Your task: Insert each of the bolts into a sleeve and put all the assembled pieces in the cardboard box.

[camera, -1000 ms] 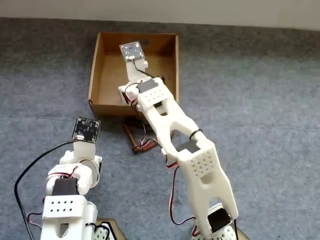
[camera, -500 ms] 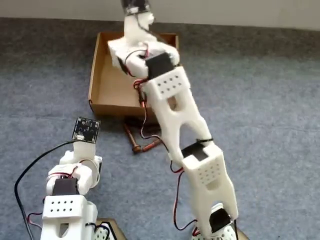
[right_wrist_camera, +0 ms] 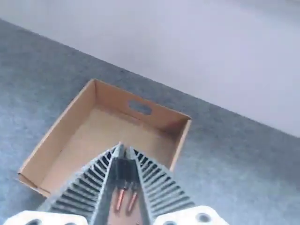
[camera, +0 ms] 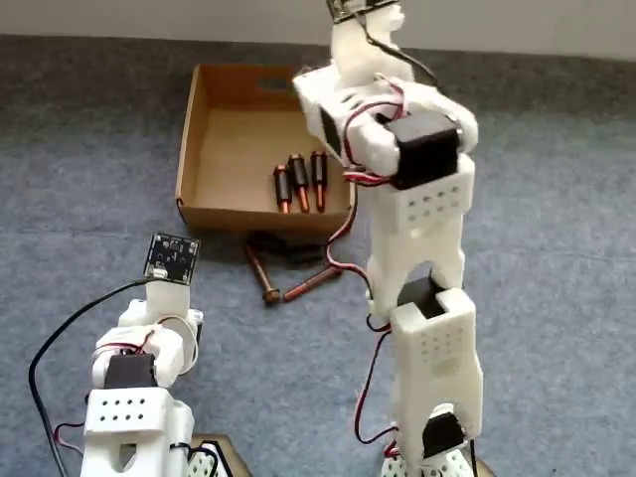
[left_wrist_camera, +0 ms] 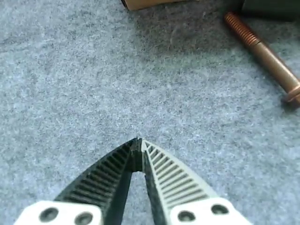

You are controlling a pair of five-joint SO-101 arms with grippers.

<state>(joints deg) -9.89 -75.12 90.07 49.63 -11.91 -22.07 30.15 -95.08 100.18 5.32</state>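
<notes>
The cardboard box (camera: 214, 149) holds three assembled pieces (camera: 299, 182) lying side by side near its front right corner. Two copper bolts (camera: 260, 270) (camera: 313, 283) lie on the carpet just in front of the box, beside dark sleeves (camera: 273, 243). My right arm (camera: 412, 169) stands raised beside the box's right wall. Its gripper (right_wrist_camera: 124, 151) is shut on nothing, high above the box (right_wrist_camera: 84, 136), with the pieces (right_wrist_camera: 124, 199) below it. My left gripper (left_wrist_camera: 137, 143) is shut and empty, low over the carpet, short of one bolt (left_wrist_camera: 262, 51).
Grey carpet covers the whole table. The left arm (camera: 134, 383) sits at the near left, and open carpet lies to the right of the right arm. A box corner (left_wrist_camera: 140, 3) and a dark sleeve (left_wrist_camera: 272, 7) lie beyond my left gripper.
My right arm has lifted out of the box and swung up to the right, uncovering three assembled pieces inside. The left arm has not moved.
</notes>
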